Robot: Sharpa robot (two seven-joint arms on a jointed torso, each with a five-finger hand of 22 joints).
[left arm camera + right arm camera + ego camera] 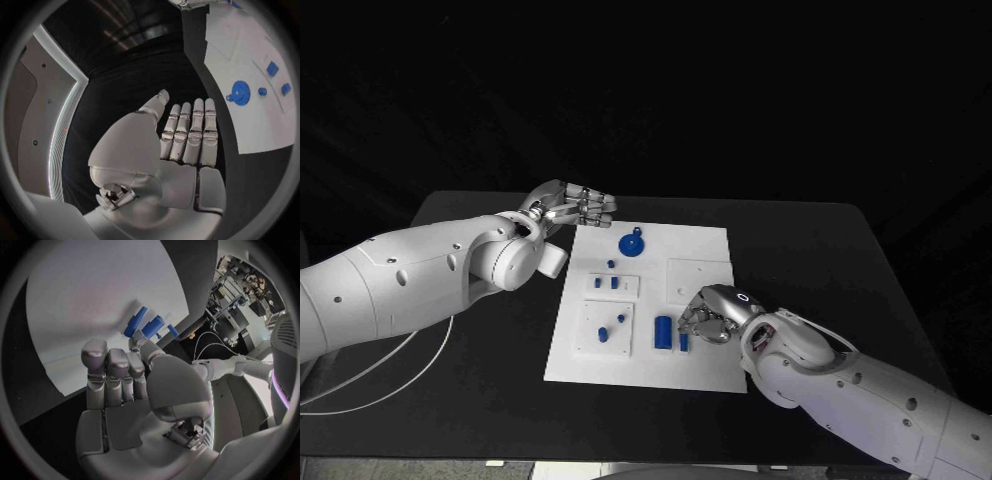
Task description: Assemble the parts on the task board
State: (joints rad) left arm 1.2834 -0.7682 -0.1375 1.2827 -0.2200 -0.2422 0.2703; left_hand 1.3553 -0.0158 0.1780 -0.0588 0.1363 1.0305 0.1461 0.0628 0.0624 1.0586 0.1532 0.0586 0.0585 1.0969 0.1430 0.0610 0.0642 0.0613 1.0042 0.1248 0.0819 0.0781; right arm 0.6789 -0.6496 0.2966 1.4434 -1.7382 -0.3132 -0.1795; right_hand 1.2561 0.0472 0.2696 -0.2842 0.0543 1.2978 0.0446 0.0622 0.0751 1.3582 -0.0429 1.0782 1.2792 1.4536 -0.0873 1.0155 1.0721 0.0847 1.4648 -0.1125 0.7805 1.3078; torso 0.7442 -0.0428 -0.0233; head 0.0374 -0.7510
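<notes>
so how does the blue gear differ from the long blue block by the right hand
The blue gear is round with a small tab at its top, while the long blue block is a plain upright rectangle. The gear lies at the far end of the task board, near the left hand; the block lies at the near end, close beside the right hand. Both are blue and lie on the white board.

Dim, dark surroundings with the white task board (646, 300) brightly lit (wrist views bend edges).
</notes>
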